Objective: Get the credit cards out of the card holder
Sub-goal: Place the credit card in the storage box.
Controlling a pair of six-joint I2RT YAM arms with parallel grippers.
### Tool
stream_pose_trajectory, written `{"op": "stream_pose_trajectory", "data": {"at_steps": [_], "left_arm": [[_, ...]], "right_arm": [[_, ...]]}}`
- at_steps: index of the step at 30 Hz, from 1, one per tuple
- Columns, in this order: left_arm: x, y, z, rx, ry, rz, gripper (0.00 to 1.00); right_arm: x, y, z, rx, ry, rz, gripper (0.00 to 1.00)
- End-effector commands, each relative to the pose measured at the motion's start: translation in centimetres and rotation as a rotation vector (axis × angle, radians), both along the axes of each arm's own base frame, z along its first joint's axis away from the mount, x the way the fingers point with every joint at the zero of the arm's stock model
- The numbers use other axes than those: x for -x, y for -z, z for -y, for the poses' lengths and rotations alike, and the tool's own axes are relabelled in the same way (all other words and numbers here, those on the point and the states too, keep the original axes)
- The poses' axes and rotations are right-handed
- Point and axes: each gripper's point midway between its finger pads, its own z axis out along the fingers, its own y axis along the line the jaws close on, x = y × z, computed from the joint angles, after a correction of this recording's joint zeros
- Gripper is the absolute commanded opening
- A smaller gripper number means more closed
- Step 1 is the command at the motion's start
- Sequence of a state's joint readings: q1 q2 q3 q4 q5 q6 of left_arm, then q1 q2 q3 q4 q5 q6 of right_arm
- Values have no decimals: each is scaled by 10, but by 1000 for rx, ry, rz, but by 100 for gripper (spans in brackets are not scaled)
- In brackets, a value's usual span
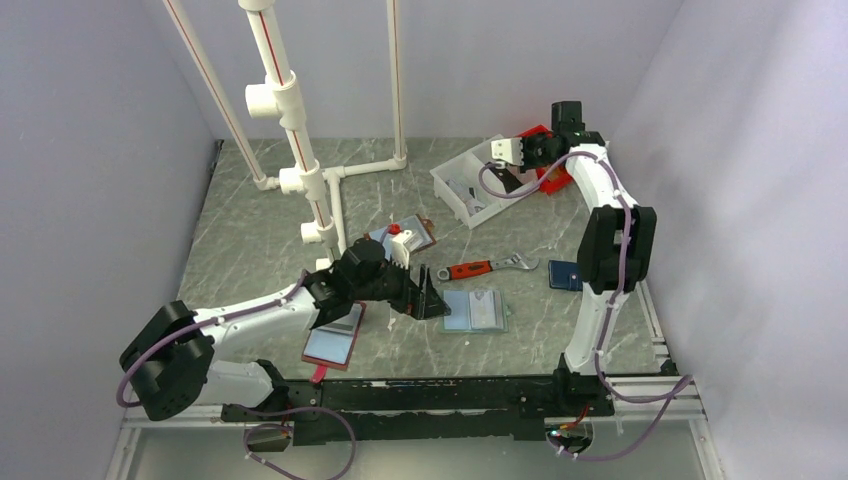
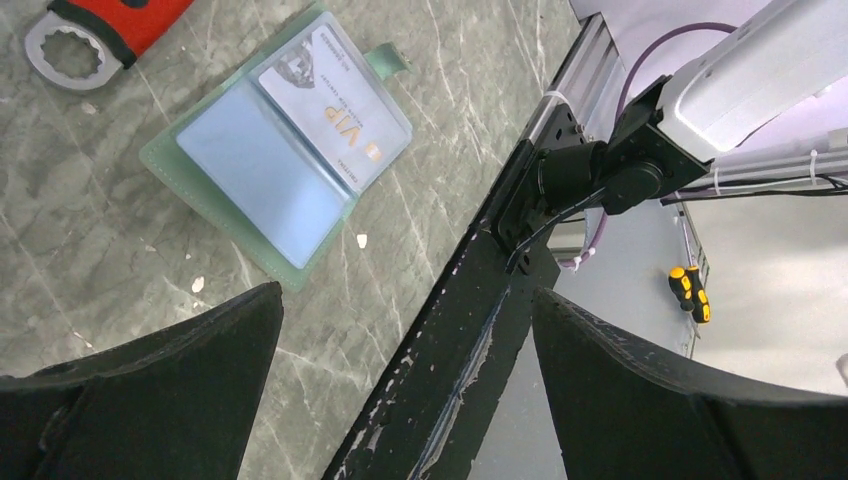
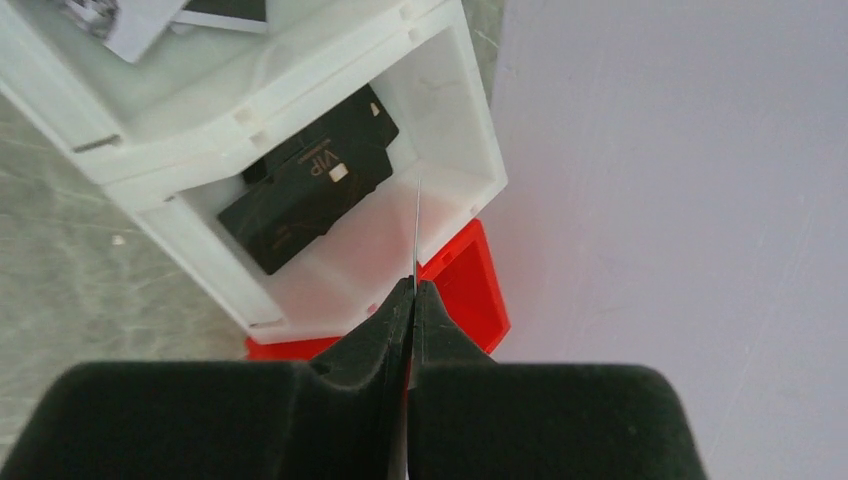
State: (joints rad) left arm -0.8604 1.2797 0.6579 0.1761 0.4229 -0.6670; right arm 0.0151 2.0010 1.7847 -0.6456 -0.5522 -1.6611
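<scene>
The grey marbled table [image 1: 250,230] carries everything. On it the white bin [image 3: 300,85] stands at 1 o'clock from the middle of the table, with a red bin [image 3: 470,290] against its 3 o'clock side.

The card holder [image 1: 475,311] lies open and flat at 5 o'clock from the middle, and a wrench [image 1: 487,267] is just at its 12 o'clock. A pale card [image 2: 335,120] marked VIP sits in one of its panels.

The left gripper [image 1: 425,298] is near the holder, at its 9 o'clock, with its jaws spread wide and nothing between them.

The right gripper [image 3: 412,300] hangs over the white bin, its fingers pressed together on a thin card [image 3: 416,225], which seems to be seen from its edge. A dark card [image 3: 310,185] lies inside the bin.
</scene>
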Motion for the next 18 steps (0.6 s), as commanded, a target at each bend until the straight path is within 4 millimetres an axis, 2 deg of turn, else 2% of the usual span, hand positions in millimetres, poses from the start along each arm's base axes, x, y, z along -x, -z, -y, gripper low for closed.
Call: {"op": "stream_pose_trajectory", "data": {"at_steps": [1, 3, 12, 13, 15, 18], "left_arm": [[-12, -23, 5, 13, -16, 51, 100], [-15, -22, 6, 1, -22, 51, 99], [-23, -17, 11, -31, -48, 20, 100], [-24, -16, 12, -29, -52, 15, 99], [-24, -15, 13, -27, -55, 4, 99], [-25, -14, 14, -24, -61, -8, 99]], "right_arm": [[-26, -22, -4, 5, -128, 139, 0], [-32, -7, 3, 18, -140, 130, 0], [-60, 44, 2, 20, -163, 125, 0], [-63, 48, 1, 14, -163, 131, 4], [-64, 58, -1, 12, -171, 124, 8], [-63, 70, -5, 14, -183, 114, 3]]}}
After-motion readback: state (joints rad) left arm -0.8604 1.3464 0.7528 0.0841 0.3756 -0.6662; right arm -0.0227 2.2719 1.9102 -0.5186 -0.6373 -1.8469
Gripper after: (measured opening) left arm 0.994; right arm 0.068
